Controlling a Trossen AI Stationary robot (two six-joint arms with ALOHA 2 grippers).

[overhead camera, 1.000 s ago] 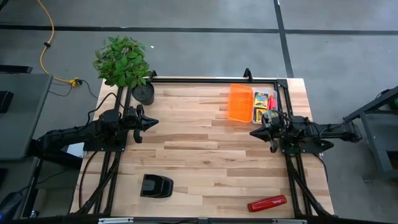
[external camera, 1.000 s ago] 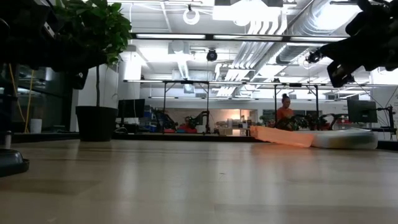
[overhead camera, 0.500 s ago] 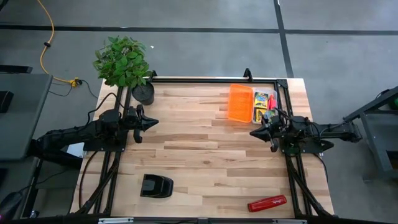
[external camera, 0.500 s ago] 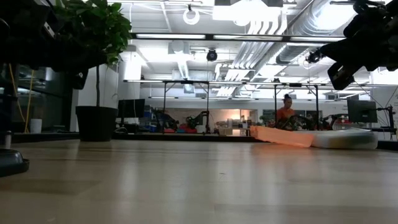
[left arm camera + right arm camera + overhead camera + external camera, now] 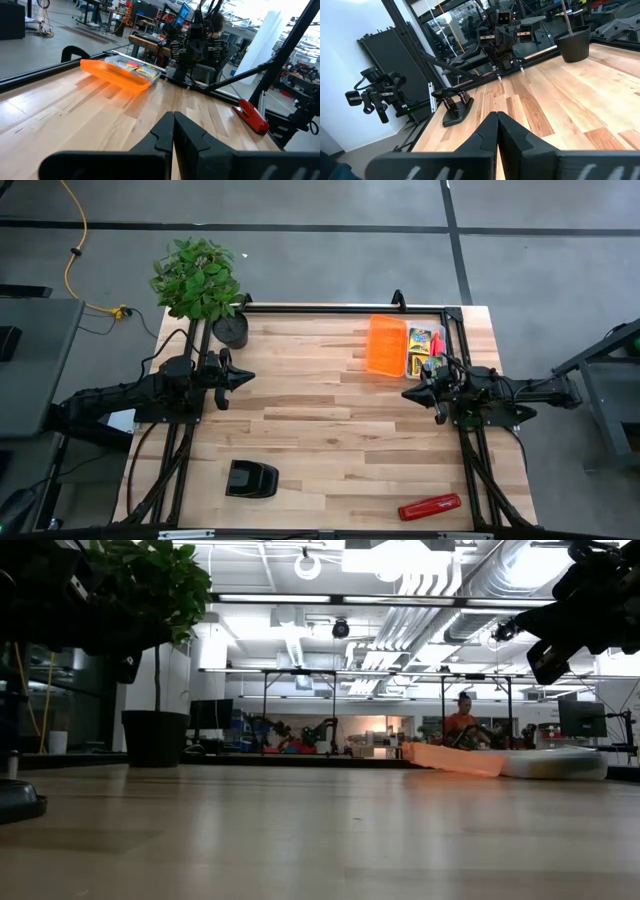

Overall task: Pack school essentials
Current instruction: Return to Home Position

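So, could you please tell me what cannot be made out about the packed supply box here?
High view: the contents of the orange supply box are too small to tell pens or eraser apart.
Low view: the box is seen edge-on, so its wall hides everything inside.
Left wrist view: its open lid screens most of the contents.
Low view: the black desk object is cut off by the left edge.

Counter (image 5: pixel 320 430): pale wood planks, smooth, faint sheen (plainest in the low view). Orange supply box (image 5: pixel 386 345): translucent glossy plastic. Red stapler (image 5: pixel 429 507): glossy. Black desk object (image 5: pixel 250 479): matt.
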